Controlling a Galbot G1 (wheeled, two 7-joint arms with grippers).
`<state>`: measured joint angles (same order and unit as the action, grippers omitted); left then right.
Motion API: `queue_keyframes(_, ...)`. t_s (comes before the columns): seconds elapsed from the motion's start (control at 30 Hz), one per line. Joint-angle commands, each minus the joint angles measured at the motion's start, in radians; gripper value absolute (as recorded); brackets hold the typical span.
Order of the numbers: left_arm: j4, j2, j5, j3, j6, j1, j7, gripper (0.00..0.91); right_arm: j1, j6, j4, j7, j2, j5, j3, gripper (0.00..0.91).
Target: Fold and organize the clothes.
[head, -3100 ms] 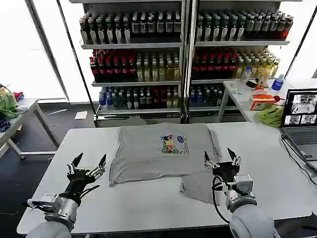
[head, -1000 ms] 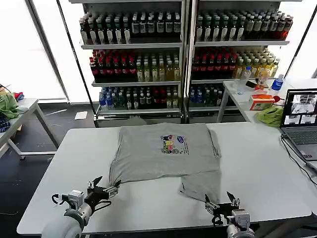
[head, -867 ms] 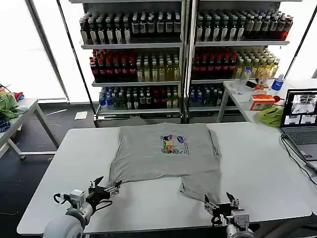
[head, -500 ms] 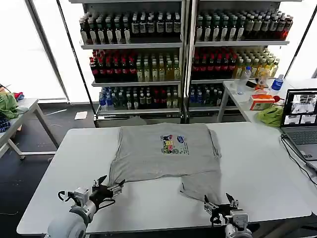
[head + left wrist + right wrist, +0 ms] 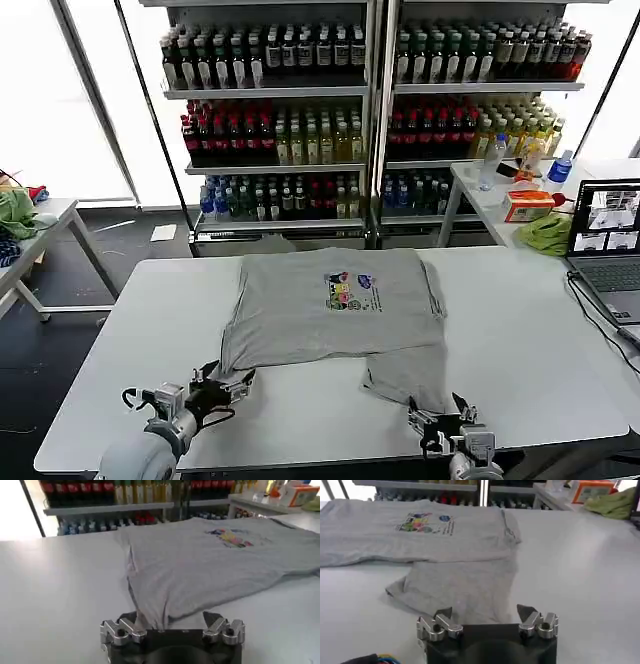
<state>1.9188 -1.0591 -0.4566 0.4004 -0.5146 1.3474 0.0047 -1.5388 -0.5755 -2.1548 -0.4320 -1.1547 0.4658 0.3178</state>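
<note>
A grey cotton T-shirt lies spread on the smooth white table, its soft matte cloth mostly flat with a few shallow creases, a small multicoloured chest print near its far middle. Its outline is uneven: the main body forms a broad, roughly rectangular panel, and a narrower flap of the same grey fabric hangs toward the near edge of the table on the robot's right, ending in a slightly rumpled hem. The left gripper sits low at the near left corner of the shirt, its two pointed metal fingers spread apart and released, with the drooping corner of cloth reaching down between them in the left wrist view; whether the cloth touches the fingers cannot be told. The right gripper rests near the table's front edge just at the lower hem of the grey flap, its bright metal fingers likewise spread and holding nothing, the hem lying just beyond the tips. On the right side of the table stands an open laptop, with a crumpled bright green cloth beside it. Behind the table rise metal shelves packed with rows of bottles.
</note>
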Motion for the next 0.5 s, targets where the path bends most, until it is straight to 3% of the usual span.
queue_keyframes(0.03,0.002,0.003,0.004,-0.003,-0.003,0.004,0.000,0.010,0.000,-0.002,0.012,-0.006,-0.011,0.031,-0.002,0.000)
queue_keyframes(0.5,0.002,-0.003,0.007,-0.017,-0.007,0.008,-0.001,0.000,0.006,-0.002,0.025,-0.009,-0.024,0.028,-0.002,0.000)
